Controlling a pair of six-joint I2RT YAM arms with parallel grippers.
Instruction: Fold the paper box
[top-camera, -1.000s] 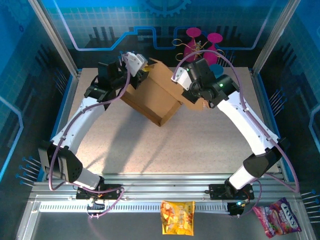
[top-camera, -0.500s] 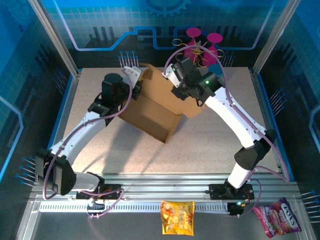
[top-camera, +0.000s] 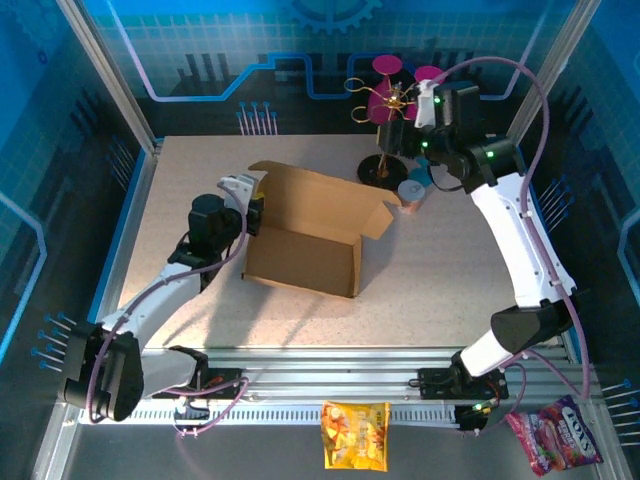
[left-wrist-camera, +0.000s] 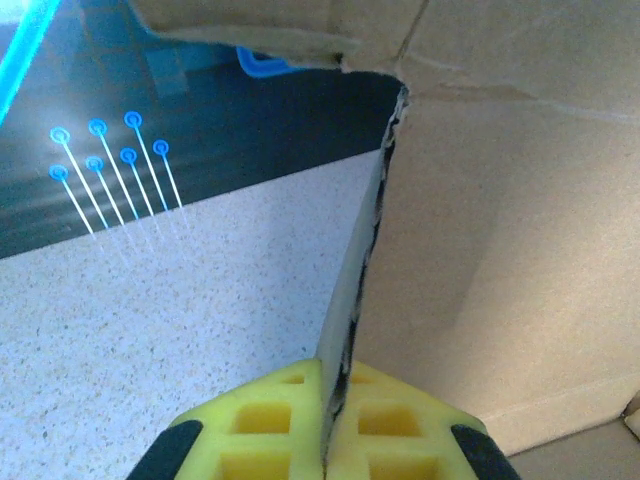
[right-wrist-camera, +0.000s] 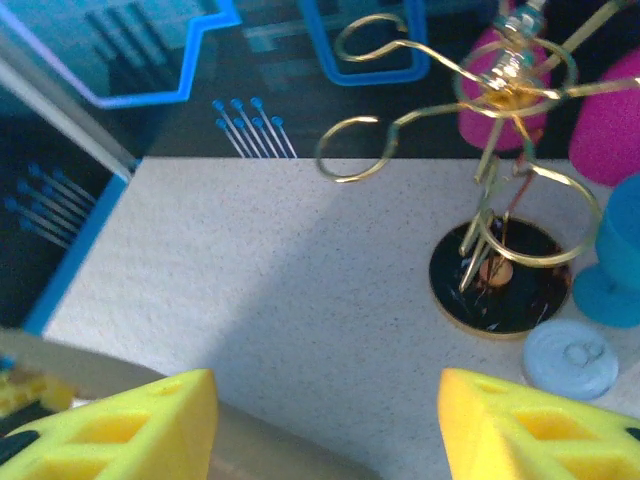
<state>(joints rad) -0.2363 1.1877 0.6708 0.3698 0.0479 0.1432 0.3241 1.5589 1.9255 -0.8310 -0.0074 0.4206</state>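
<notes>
Brown paper box (top-camera: 305, 235) is pinched at its left wall by the left pincer (left-wrist-camera: 325, 425), arm stretched low; the right pincer (right-wrist-camera: 325, 420) is spread, empty, raised by the table's (top-camera: 450, 270) far edge.

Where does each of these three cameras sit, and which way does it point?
Top external: fixed above and behind the arm bases, looking down on the speckled table; the left arm, right arm and brown cardboard box show.
Left wrist: on the left arm, looking along the left gripper, shut on a box wall.
Right wrist: on the right arm, looking down past the open right gripper at a gold wire stand.
Shared: top and left wrist show the box; top and right wrist, the stand.
</notes>
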